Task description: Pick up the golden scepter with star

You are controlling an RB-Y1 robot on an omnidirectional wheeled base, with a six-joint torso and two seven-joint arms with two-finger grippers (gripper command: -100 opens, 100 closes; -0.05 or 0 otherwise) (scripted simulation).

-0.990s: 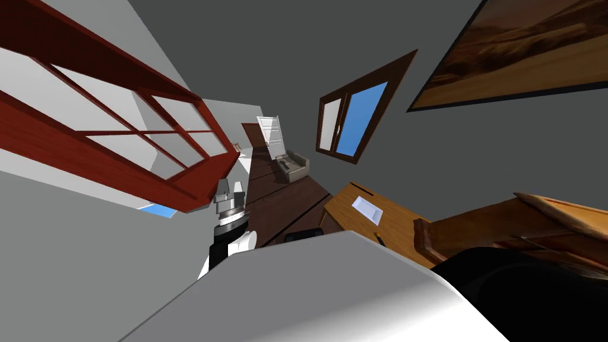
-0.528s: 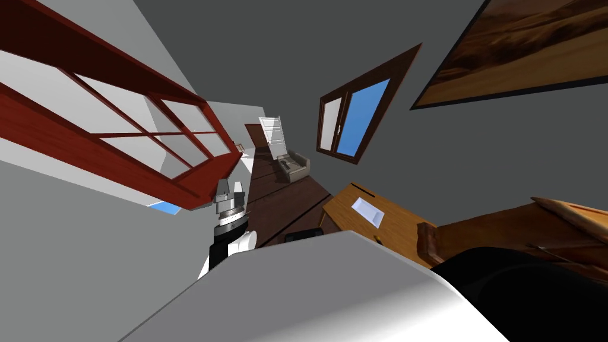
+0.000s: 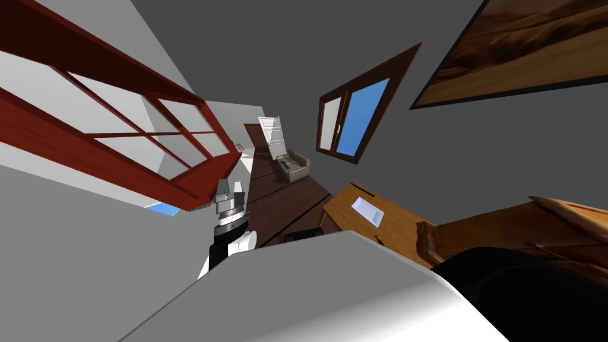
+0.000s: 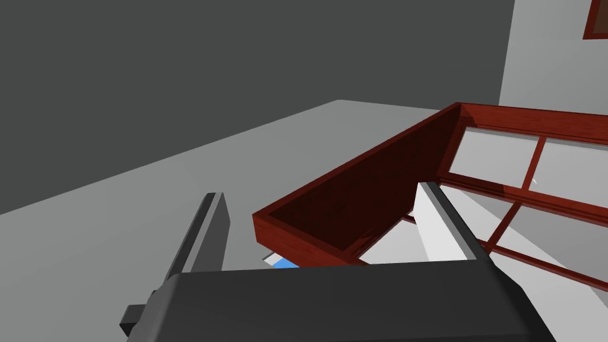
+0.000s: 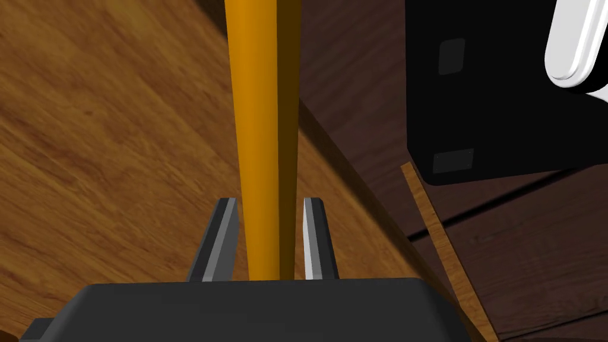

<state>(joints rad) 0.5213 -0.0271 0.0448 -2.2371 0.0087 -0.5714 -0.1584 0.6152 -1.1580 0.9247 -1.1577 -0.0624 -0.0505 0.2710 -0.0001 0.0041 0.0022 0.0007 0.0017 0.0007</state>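
Wooden tabletop [image 5: 89, 119] close behind right pincer [image 5: 270, 205]

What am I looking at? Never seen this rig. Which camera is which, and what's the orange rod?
It is a two-armed robot in a simulated house, with three cameras. The head view looks down from the head through a wide, tilted lens. A wooden table with a white sheet on it lies to the robot's right. The left wrist view looks along the left gripper, fingers open, near a red-brown frame. The right wrist view looks along the right gripper. It is shut on the rod, which is the golden scepter, above the table.
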